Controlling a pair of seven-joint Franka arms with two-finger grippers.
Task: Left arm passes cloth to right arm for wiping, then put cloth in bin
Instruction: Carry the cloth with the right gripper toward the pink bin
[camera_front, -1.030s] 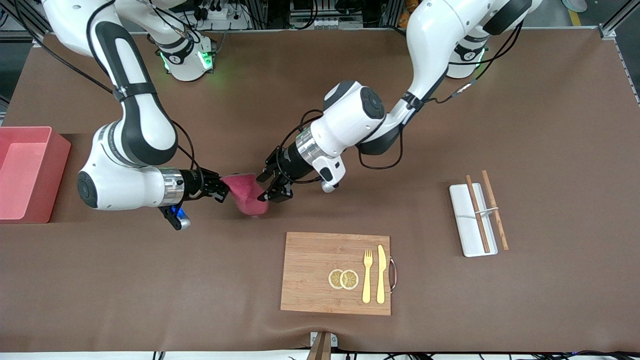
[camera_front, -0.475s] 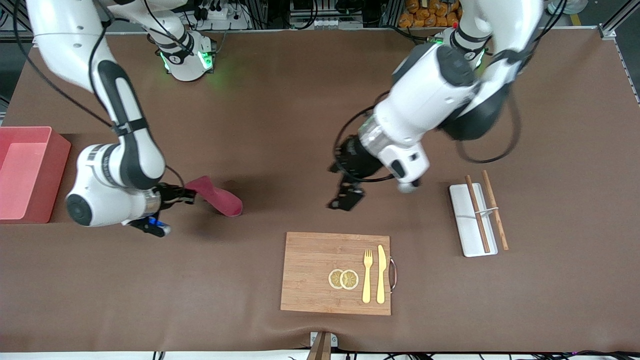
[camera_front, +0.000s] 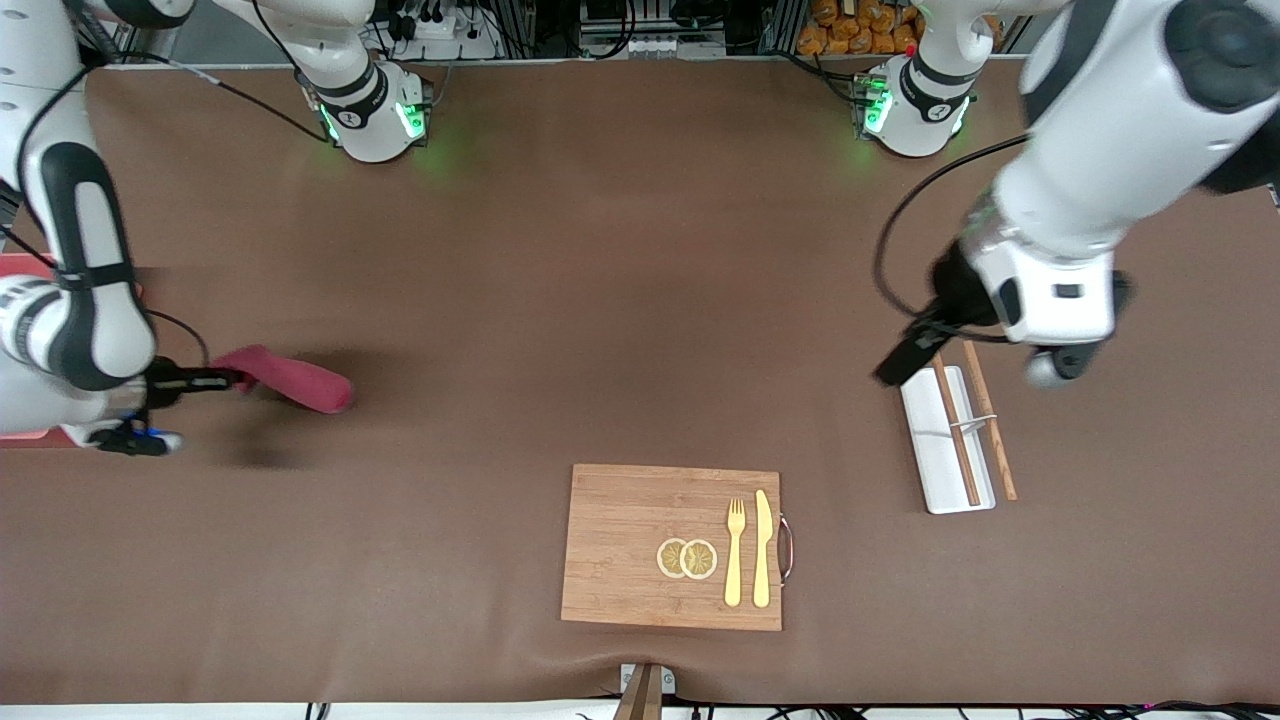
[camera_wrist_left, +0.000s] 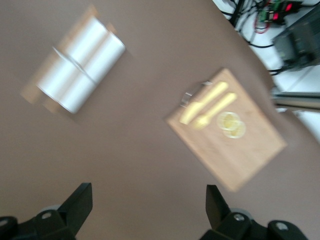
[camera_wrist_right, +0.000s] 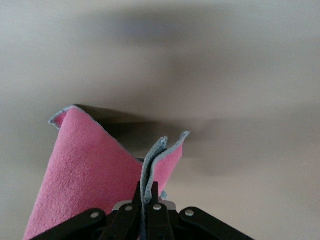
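Note:
The magenta-red cloth (camera_front: 290, 379) hangs from my right gripper (camera_front: 222, 378) low over the table, near the right arm's end. In the right wrist view the right gripper (camera_wrist_right: 148, 192) is shut on the cloth's grey edge, and the cloth (camera_wrist_right: 90, 170) hangs folded. The pink bin (camera_front: 12, 264) is almost wholly hidden by the right arm. My left gripper (camera_front: 903, 358) is open and empty in the air over the end of the white tray. Its fingers (camera_wrist_left: 75, 205) stand wide apart in the left wrist view.
A wooden cutting board (camera_front: 625, 545) with lemon slices, a fork and a knife lies near the front camera. A white tray (camera_front: 945, 470) with chopsticks lies toward the left arm's end. Both show in the left wrist view: the board (camera_wrist_left: 250, 150) and the tray (camera_wrist_left: 80, 67).
The left gripper let go of the cloth and drew back toward its own end, over the white tray. The right gripper carried the cloth toward the bin's end.

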